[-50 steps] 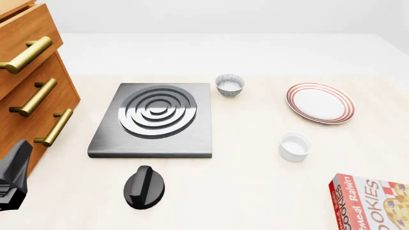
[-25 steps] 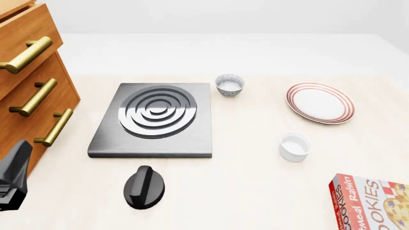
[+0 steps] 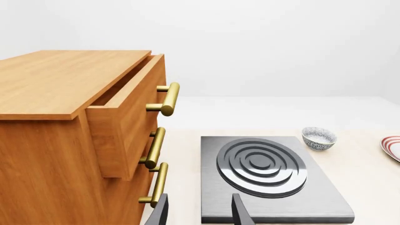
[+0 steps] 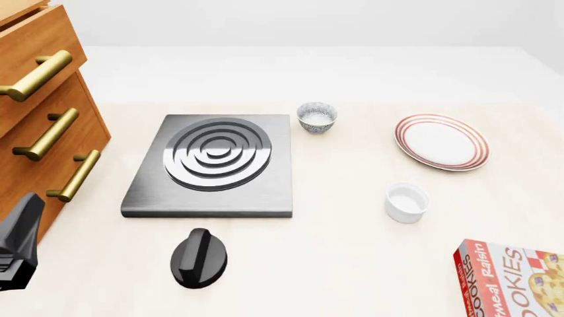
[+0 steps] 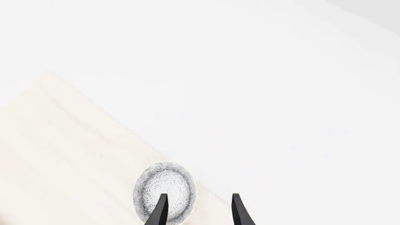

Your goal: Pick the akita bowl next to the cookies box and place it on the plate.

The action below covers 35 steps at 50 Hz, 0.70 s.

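One speckled akita bowl (image 4: 316, 117) stands beside the stove's far right corner and also shows in the left wrist view (image 3: 319, 138). A second speckled bowl (image 5: 164, 192) lies just ahead of my right gripper (image 5: 198, 212), in line with one fingertip; that gripper is open and holds nothing. The cookies box (image 4: 513, 281) lies at the near right edge; whether that second bowl is next to it I cannot tell. The red-ringed plate (image 4: 440, 141) sits far right. My left gripper (image 3: 198, 213) is open and empty, near the stove's front edge.
A grey stove plate (image 4: 211, 165) with rings fills the middle left, and a black knob (image 4: 199, 257) lies in front of it. A wooden drawer cabinet (image 4: 39, 112) with brass handles stands at the left. A plain white ramekin (image 4: 406, 202) sits between plate and box.
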Motion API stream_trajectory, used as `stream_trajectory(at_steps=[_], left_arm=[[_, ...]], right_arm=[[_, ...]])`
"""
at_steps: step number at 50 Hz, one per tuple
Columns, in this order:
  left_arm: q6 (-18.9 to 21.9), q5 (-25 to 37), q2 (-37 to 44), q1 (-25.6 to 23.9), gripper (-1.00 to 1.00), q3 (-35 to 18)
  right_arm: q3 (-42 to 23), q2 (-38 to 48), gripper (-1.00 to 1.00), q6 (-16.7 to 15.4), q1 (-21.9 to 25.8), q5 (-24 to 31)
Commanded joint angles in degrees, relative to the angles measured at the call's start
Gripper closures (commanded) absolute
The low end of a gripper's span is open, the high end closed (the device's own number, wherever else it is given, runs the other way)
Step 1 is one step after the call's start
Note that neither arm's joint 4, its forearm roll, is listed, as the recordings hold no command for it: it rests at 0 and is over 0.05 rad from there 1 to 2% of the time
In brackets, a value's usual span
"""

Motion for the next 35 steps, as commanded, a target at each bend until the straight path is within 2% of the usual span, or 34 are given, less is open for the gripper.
stream_trajectory(at_steps=[1, 12, 17, 29, 30, 35], left_arm=[[0.0, 0.0, 0.0, 0.0, -1.0, -0.1], [0.0, -0.1, 0.1, 0.0, -1.0, -0.1], [0.0, -0.1, 0.1, 0.0, -1.0, -0.1], [0.0, -0.1, 0.2, 0.0, -1.0, -0.1], [0.0, -0.1, 0.2, 0.0, -1.0, -0.1], [0.0, -0.1, 0.2, 0.0, -1.0, 0.0]], right_arm=[[-1.9, 4.7, -1.0, 2.0, 0.6, -1.1], [0.2, 8.8, -1.0, 2.2, 0.6, -5.1], [0.8, 10.4, -1.0, 4.2, 0.6, -6.4], [1.4, 13.0, -1.0, 5.8, 0.0, -8.8], [2.0, 13.2, -1.0, 7.0, 0.9, -9.1], [2.5, 14.2, -1.0, 6.4, 0.9, -10.2]])
